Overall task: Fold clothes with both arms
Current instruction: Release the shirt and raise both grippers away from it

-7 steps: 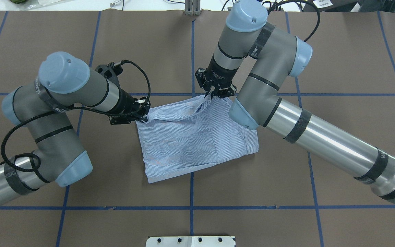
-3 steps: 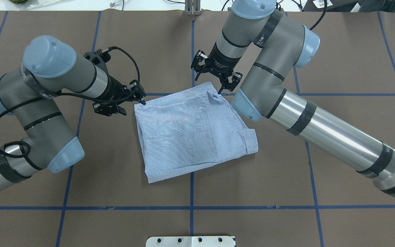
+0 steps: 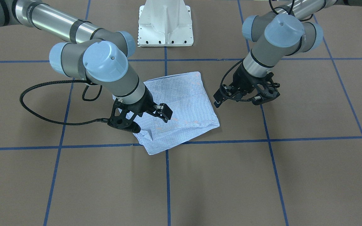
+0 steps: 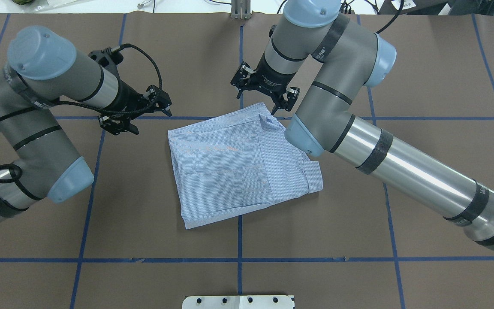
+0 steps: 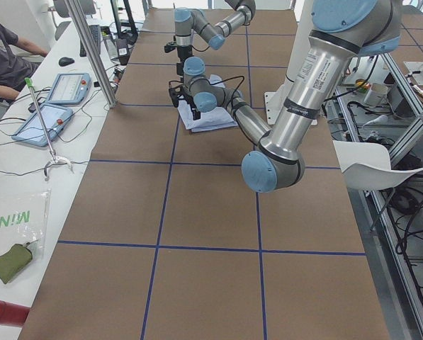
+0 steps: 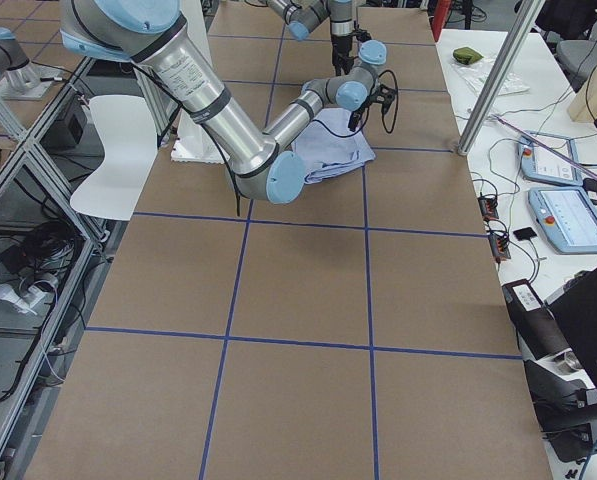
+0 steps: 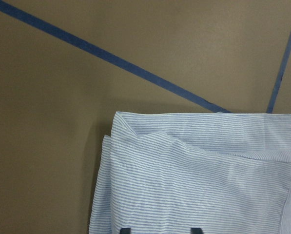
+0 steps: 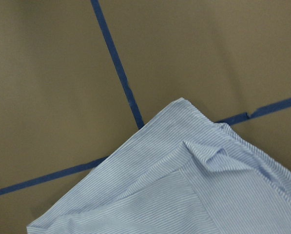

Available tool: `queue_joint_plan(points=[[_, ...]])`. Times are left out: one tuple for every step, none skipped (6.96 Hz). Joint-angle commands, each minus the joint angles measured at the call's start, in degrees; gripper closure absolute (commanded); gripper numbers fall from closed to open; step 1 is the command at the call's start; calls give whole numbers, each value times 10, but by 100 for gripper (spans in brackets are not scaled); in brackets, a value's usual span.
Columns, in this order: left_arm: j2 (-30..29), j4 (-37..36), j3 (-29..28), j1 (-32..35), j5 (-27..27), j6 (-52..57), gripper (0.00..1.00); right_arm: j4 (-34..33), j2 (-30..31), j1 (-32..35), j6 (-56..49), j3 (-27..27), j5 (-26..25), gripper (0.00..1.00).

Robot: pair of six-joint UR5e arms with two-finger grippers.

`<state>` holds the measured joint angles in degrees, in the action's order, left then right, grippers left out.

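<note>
The shirt was recorded lying folded in a rough square packet on the table, near the white pedestal base but not touching it. The left gripper and right gripper were each noted with jaws spread wide and nothing held, near the 2 packet corners farthest from the base. The fabric was judged light, limp and liable to slide between layers, so a pinch through all layers at those 2 corners was judged best.
</note>
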<state>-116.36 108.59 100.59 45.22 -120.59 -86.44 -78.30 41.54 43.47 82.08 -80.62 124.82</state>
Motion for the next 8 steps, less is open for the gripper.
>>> queue_joint_plan(points=[[33,-3,5,38,3,118,1,-5,26,46,-105,-5,-19,0],[55,-3,5,66,4,177,1,-5,57,81,-148,-16,-14,0],[73,-3,5,95,5,248,1,-24,99,112,-223,-41,-13,0],[92,-7,4,141,4,336,1,-67,122,151,-324,-52,-13,0],[116,-7,-2,189,3,448,1,-102,144,192,-428,-52,-13,0],[136,-11,-6,236,0,537,1,-106,180,235,-520,-52,-5,0],[152,-29,-12,283,-3,632,1,-107,222,285,-628,-46,30,0],[173,-40,-14,324,-30,704,0,-107,268,323,-721,-44,46,0]])
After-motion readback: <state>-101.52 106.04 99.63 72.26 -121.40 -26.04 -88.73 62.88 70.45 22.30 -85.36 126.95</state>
